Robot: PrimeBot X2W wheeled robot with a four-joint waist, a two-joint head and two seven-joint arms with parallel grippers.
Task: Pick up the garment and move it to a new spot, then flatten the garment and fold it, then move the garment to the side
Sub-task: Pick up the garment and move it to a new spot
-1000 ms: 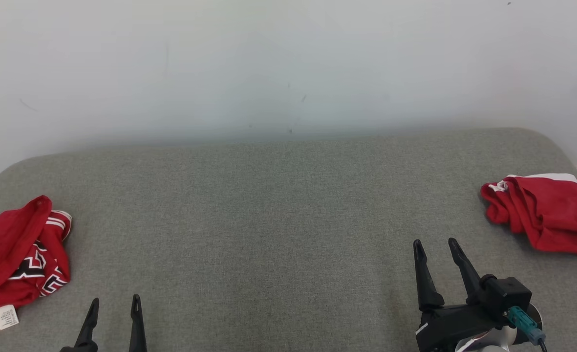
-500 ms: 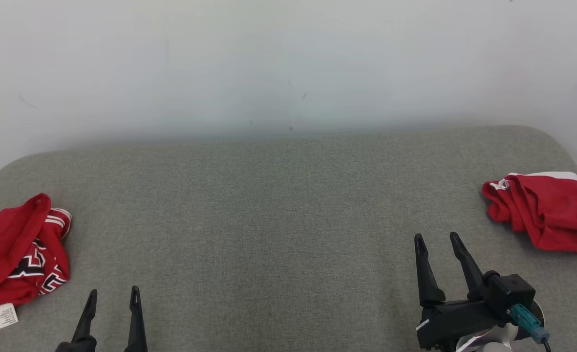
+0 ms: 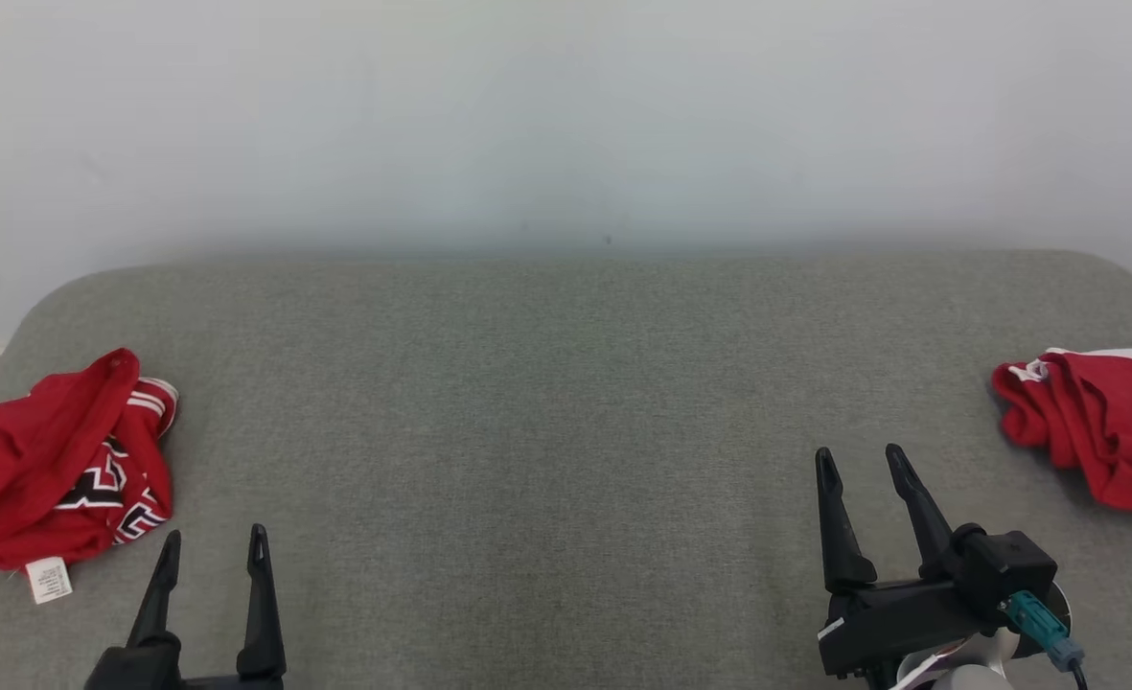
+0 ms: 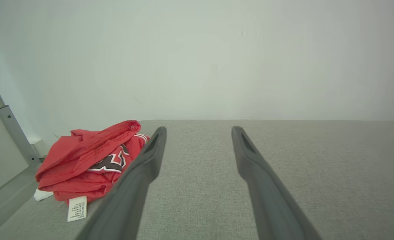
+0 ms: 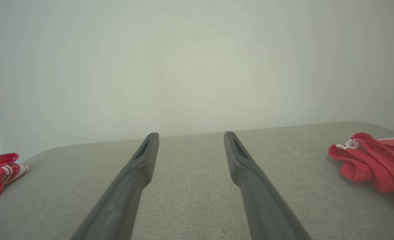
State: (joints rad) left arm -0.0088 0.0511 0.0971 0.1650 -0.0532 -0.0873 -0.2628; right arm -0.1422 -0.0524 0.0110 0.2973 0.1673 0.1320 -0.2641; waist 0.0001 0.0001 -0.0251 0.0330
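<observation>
A pale wall [image 3: 566,115] fills the far side of what I see. Below it a wide grey padded table [image 3: 566,402] with rounded corners stretches across in front of me, its middle bare.

Two red garments lie on it, well apart, one at each end. At my left end, the printed garment [image 3: 38,460] sits in a crumpled heap with a black and white pattern and white stripes showing among the folds. My left wrist view shows the same heap [image 4: 83,160] bunched up just beside my left finger, not touching it. At my right end, partly cut off by the edge of my head view, lies the plain garment [image 3: 1102,431], also crumpled, with a white strip along its far edge.

My left pincer [image 3: 216,534] hangs low over the near left part of the table, near the printed heap, fingers spread wide and pointing away from me with nothing between them. My right pincer [image 3: 858,450] is over the near right part, spread just as wide and also empty, the plain garment off to its right.

A teal plug [image 3: 1035,618] sticks out by my right wrist. A small white label [image 3: 50,580] pokes from the near edge of the printed heap and lies flat on the table.
</observation>
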